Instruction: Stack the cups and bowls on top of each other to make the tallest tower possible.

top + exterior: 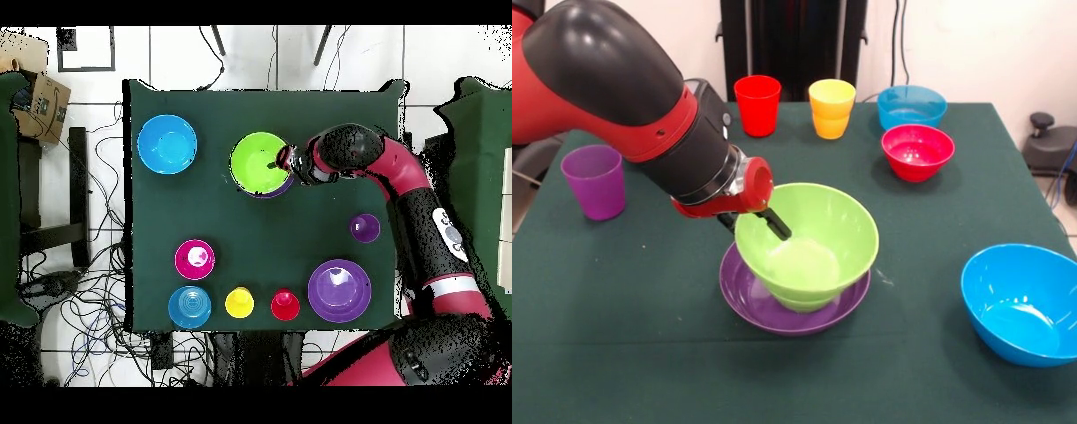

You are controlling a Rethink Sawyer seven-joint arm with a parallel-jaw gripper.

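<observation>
The tower at this stage is two pieces: a lime green bowl sitting upright inside a purple bowl, slightly tilted, with the purple rim showing all round its base. All other places below are given from the lime green bowl.

The gripper is at the bowl's rim on the arm's side. One dark finger reaches over the rim into the bowl, so the claw appears to be open astride the bowl's wall, not gripping it; the outer finger is hidden, so this is a judgement.

Step in hand, as judged: seating the green bowl in the purple one. To do it well:
- Level the bowl before moving away; its foot should rest centred in the purple bowl.
- Keep the fingers open and lift straight up so the rim is not dragged.

Well apart on the table:
- big blue bowl;
- small red bowl and light blue bowl;
- red cup, yellow cup, purple cup;
- in the overhead view, a second purple bowl.
</observation>
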